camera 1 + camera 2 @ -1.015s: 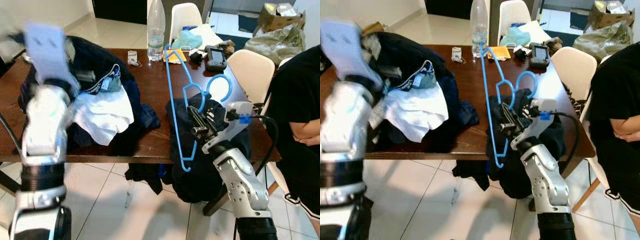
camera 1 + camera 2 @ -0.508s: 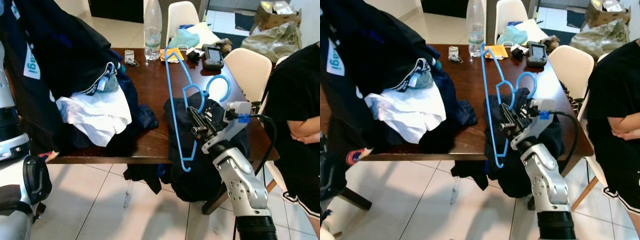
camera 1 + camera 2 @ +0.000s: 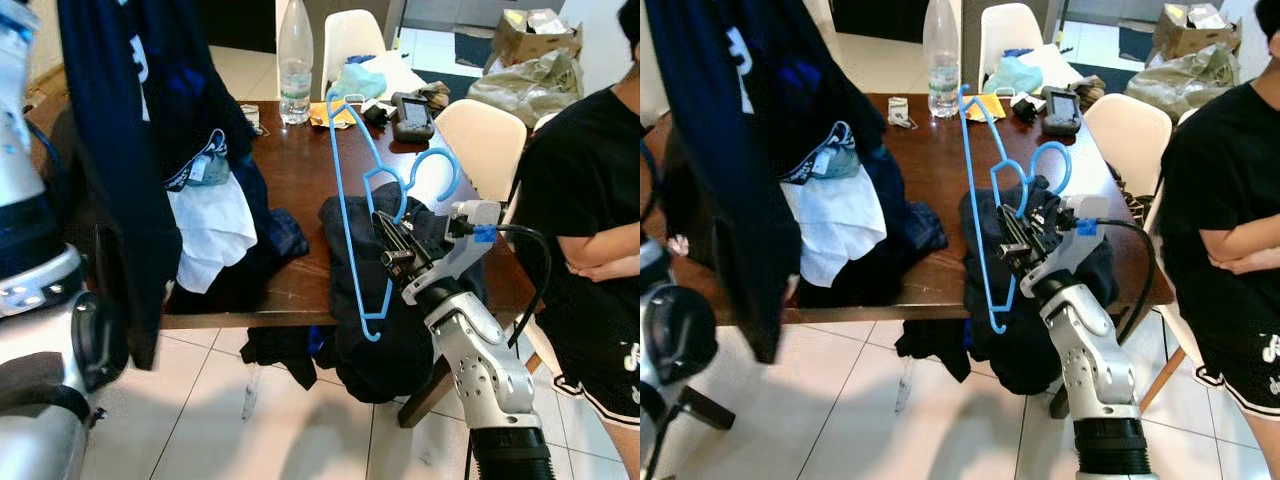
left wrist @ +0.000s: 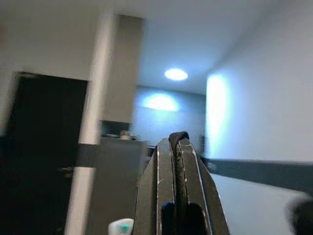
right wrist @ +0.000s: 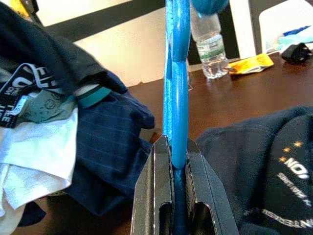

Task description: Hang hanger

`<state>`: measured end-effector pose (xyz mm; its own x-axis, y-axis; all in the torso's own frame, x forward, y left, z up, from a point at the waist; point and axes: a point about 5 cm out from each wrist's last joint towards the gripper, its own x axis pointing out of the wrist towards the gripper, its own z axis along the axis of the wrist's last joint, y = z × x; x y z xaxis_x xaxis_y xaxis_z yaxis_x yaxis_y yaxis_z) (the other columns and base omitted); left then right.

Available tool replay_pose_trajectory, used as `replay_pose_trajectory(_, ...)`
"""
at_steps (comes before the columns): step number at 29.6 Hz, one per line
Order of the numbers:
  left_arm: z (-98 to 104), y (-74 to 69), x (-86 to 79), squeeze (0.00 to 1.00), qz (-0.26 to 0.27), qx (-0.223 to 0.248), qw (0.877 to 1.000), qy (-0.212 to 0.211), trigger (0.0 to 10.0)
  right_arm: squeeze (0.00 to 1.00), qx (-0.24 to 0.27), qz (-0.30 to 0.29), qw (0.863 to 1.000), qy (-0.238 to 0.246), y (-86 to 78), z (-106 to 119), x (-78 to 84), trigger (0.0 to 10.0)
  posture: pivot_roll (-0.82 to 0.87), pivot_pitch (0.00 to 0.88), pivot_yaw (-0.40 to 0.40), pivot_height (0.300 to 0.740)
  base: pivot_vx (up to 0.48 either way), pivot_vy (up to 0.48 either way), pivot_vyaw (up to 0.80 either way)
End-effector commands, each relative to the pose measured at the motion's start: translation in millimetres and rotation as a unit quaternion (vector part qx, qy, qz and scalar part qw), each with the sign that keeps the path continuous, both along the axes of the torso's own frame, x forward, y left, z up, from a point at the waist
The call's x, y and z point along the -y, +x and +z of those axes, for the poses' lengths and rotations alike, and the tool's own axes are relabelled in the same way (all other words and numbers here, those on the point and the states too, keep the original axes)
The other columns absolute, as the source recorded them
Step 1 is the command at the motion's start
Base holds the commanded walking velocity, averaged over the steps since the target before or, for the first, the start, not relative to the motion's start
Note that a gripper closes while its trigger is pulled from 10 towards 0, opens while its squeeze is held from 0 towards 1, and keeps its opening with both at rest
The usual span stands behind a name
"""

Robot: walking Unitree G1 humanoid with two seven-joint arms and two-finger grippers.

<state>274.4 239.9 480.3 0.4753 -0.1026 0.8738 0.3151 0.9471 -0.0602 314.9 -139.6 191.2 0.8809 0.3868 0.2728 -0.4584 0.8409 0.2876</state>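
- Gripping a blue hanger (image 3: pixel 352 190), the right end effector (image 3: pixel 392 252) holds it tilted above the brown worktop (image 3: pixel 296 172).
- Left end effector (image 4: pixel 178 147), raised high, clamps a dark navy garment (image 3: pixel 120 130).

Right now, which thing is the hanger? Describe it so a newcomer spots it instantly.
Start at the dark wooden table strewn with clothes. Over its near right edge, above a dark garment draped there, the right gripper is shut on the hanger. It is the one thin bright blue plastic outline among soft fabrics, its hook curling toward the cream chair.
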Motion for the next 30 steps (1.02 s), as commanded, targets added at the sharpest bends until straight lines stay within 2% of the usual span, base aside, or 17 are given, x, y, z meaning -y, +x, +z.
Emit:
replay_pose_trajectory(1,10.1,-10.2,-23.6,0.0,0.055,0.02,0.998,-0.028,0.0,0.0,0.002,-0.01,1.0,-0.002,-1.5,-1.9,2.9,10.0,0.16,0.115,-0.032,0.74,0.0,0.0,0.0)
replay_pose_trajectory(6,10.5,-11.5,-35.6,0.0,0.088,0.015,0.995,-0.04,0.0,0.0,0.002,-0.01,1.0,-0.003,-1.5,-2.2,2.9,10.0,0.16,0.115,-0.032,0.74,0.0,0.0,0.0)
replay_pose_trajectory(7,14.5,-19.5,-56.5,0.0,0.168,0.016,0.985,-0.047,0.0,0.0,0.002,-0.012,1.0,-0.004,-0.5,-1.7,3.9,10.0,0.16,0.117,-0.034,0.74,0.0,0.0,0.0)
replay_pose_trajectory(8,14.5,-19.5,-56.5,0.0,0.168,0.016,0.985,-0.047,0.0,0.0,0.002,-0.012,1.0,-0.004,-0.5,-1.7,3.9,10.0,0.16,0.117,-0.034,0.74,0.0,0.0,0.0)
replay_pose_trajectory(9,19.1,-29.5,-71.1,0.0,0.237,0.022,0.97,-0.044,0.0,0.0,0.002,-0.013,1.0,-0.004,0.6,-1.2,4.6,10.0,0.17,0.121,-0.039,0.74,0.0,0.0,0.0)
replay_pose_trajectory(11,19.1,-29.5,-71.1,0.0,0.237,0.022,0.97,-0.044,0.0,0.0,0.002,-0.013,1.0,-0.004,0.6,-1.2,4.6,10.0,0.17,0.121,-0.039,0.74,0.0,0.0,0.0)
replay_pose_trajectory(12,23.9,-40.2,-80.5,0.0,0.303,0.033,0.952,-0.032,0.0,0.0,0.002,-0.013,1.0,-0.005,1.2,-1.1,4.9,10.0,0.17,0.123,-0.041,0.74,0.0,0.0,0.0)
replay_pose_trajectory(13,24.3,-50.7,-95.1,0.0,0.397,0.031,0.917,-0.023,0.0,0.0,0.001,-0.012,1.0,-0.006,1.7,-1.6,4.5,10.0,0.17,0.125,-0.042,0.74,0.0,0.0,0.0)
replay_pose_trajectory(14,24.3,-50.7,-95.1,0.0,0.397,0.031,0.917,-0.023,0.0,0.0,0.001,-0.012,1.0,-0.006,1.7,-1.6,4.5,10.0,0.17,0.125,-0.042,0.74,0.0,0.0,0.0)
replay_pose_trajectory(15,24.0,-56.7,-102.6,0.0,0.451,0.029,0.892,-0.016,0.0,0.0,0.0,-0.012,1.0,-0.006,1.8,-2.1,4.1,10.0,0.17,0.125,-0.042,0.74,0.0,0.0,0.0)
replay_pose_trajectory(16,20.6,-58.3,-110.5,0.0,0.483,0.018,0.875,-0.016,0.0,0.0,-0.001,-0.011,1.0,-0.006,1.9,-2.5,3.7,10.0,0.17,0.126,-0.042,0.74,0.0,0.0,0.0)
replay_pose_trajectory(18,18.0,-58.4,-115.2,0.0,0.496,0.01,0.868,-0.019,0.0,0.0,-0.001,-0.011,1.0,-0.007,1.9,-2.7,3.5,10.0,0.17,0.126,-0.042,0.74,0.0,0.0,0.0)
replay_pose_trajectory(20,-0.8,-45.9,-126.9,0.0,0.512,-0.034,0.858,-0.013,0.0,0.0,-0.003,-0.01,1.0,-0.009,2.2,-3.2,3.3,10.0,0.17,0.131,-0.048,0.74,0.0,0.0,0.0)
replay_pose_trajectory(23,-9.1,-40.2,-130.8,0.0,0.518,-0.051,0.854,-0.008,0.0,0.0,-0.003,-0.01,1.0,-0.009,2.2,-3.5,3.3,10.0,0.17,0.131,-0.048,0.74,0.0,0.0,0.0)
replay_pose_trajectory(25,-30.0,-22.8,-137.1,0.0,0.519,-0.095,0.849,0.005,0.0,0.0,-0.005,-0.009,1.0,-0.012,2.4,-4.2,3.7,10.0,0.17,0.133,-0.052,0.74,0.0,0.0,0.0)
replay_pose_trajectory(27,-37.2,-16.6,-138.5,0.0,0.518,-0.11,0.848,0.01,0.0,0.0,-0.006,-0.009,1.0,-0.013,2.5,-4.3,4.0,10.0,0.17,0.133,-0.052,0.74,0.0,0.0,0.0)
replay_pose_trajectory(30,-62.6,11.9,-127.7,0.0,0.475,-0.159,0.865,0.038,0.0,0.0,-0.008,-0.01,1.0,-0.019,2.2,-5.7,5.0,10.0,0.16,0.136,-0.051,0.74,0.0,0.0,0.0)
